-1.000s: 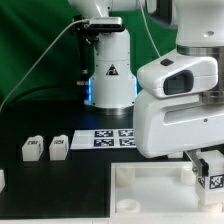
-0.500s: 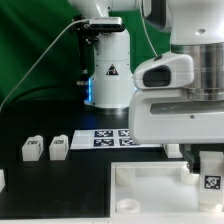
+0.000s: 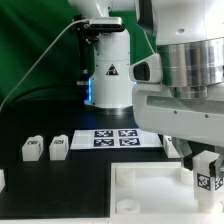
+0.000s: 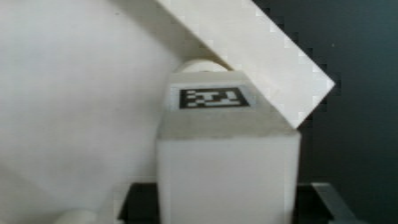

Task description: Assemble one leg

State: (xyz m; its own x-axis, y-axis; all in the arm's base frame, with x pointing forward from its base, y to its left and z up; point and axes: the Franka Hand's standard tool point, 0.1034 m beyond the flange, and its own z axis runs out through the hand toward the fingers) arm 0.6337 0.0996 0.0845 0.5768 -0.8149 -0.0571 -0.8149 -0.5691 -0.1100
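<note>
the large white panel (image 3: 140,195) lies on the black bench (image 3: 60,185) along the bottom of the exterior frame. at the lower right, the hand (image 3: 206,168) is clamped on the leg (image 3: 208,181), which is slightly tilted over the panel's right corner with its tag facing the camera. whether it touches the panel i cannot tell. the wrist view shows the leg (image 4: 222,150) upright against the panel (image 4: 71,110). farther back, at middle left, a second leg (image 3: 58,148) and a third leg (image 3: 32,149) lie side by side. right of them is the marker board (image 3: 115,137), with the arm's base (image 3: 108,75) behind.
</note>
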